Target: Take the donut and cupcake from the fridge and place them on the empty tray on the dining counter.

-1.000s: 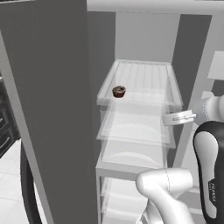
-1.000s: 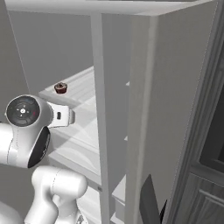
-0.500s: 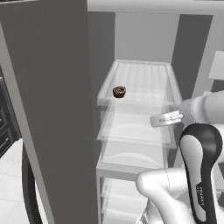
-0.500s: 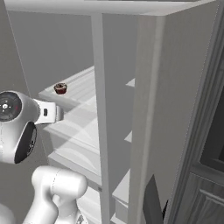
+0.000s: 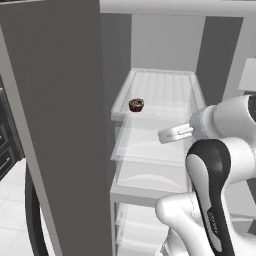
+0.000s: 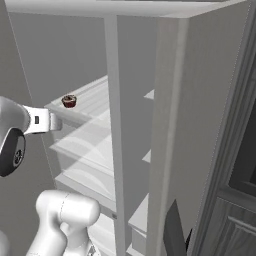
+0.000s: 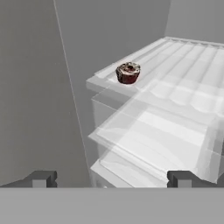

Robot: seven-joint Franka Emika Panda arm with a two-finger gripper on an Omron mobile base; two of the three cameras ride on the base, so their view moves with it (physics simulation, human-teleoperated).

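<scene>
Here, looking into the open fridge, white inside, with translucent shelves stepping down toward the near side. Noting the cupcake sitting upright on the upper shelf, close to that shelf's near edge and toward its left side, just beside the left inner wall. Seeing it again in the right base view and in the hand view: dark brown, small, in a brown wrapper, alone on the ribbed shelf surface.

Finding the gripper hanging in front of the shelves, lower than the cupcake and well apart from it, touching nothing. Reading the fingers as spread wide apart, with nothing between them; second tip showing at the other side of the hand view. Pointing roughly toward the shelf stack, with the cupcake lying up and beyond the gap between the tips.

Spotting the white arm rising at the right in the left base view, its wrist reaching leftward toward the shelves. Marking a grey fridge door standing open at the left, near side.
</scene>
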